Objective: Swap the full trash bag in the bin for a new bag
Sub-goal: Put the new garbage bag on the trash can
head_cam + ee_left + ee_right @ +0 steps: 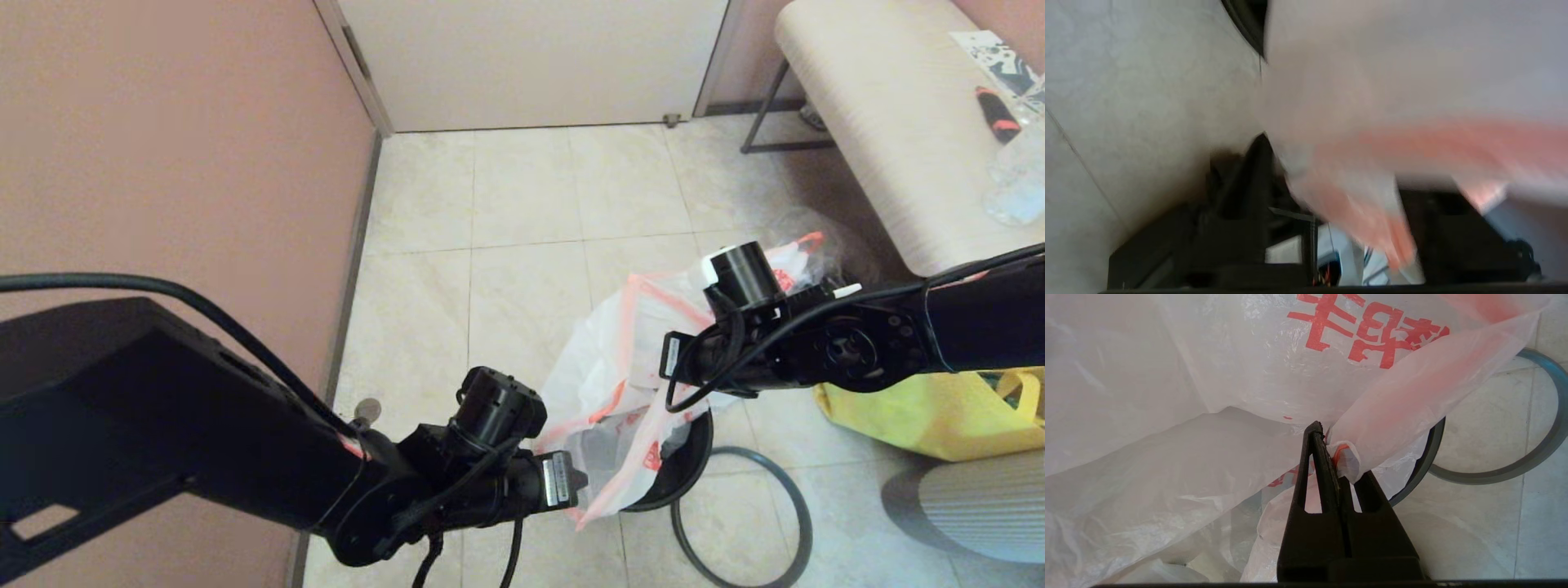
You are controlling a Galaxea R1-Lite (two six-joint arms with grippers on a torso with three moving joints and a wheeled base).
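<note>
New white bag held spread above the little dark bin, the right gripper pinching its edge, the left open at its near side.

The new bag (620,367), thin white plastic with orange-red trim and red printing, hangs open over the bin (686,465), its lower folds dropping inside the rim. The right gripper (1327,457) has its fingers pressed together on a pinch of the bag's edge. The left gripper (1331,228) is at the bag's near side with plastic draped across it; its fingers are open, but I cannot tell just how far or whether they are moving. A grey hoop (784,506) lies on the tiled floor (522,212) beside the bin, touching it. A yellow tote (939,416) sits to the right, below a pale bench (882,114).
</note>
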